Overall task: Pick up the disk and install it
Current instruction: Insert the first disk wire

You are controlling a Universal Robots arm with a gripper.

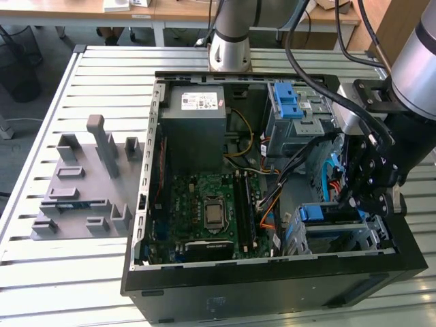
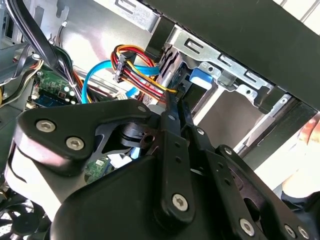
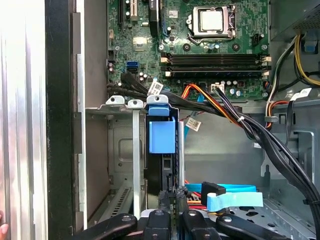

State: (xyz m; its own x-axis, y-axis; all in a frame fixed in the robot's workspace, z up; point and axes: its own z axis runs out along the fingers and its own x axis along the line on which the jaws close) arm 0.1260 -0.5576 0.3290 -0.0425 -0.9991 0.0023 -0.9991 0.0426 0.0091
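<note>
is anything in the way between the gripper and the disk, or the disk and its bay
Nothing visible does. The disk stands edge-on inside the drive cage, and the gripper is right at its near edge. The black and orange cables cross beyond the disk's blue end.

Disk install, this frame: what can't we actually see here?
1. Disk seating depth: in the first wrist view, the drive cage hides its body and label behind the blue carrier end.
2. Disk connector and cabling: in the exterior view, the gripper stands over the far side of the drive cage.
3. Bay below the blue tab: in the second wrist view, the gripper's black body covers it.
</note>
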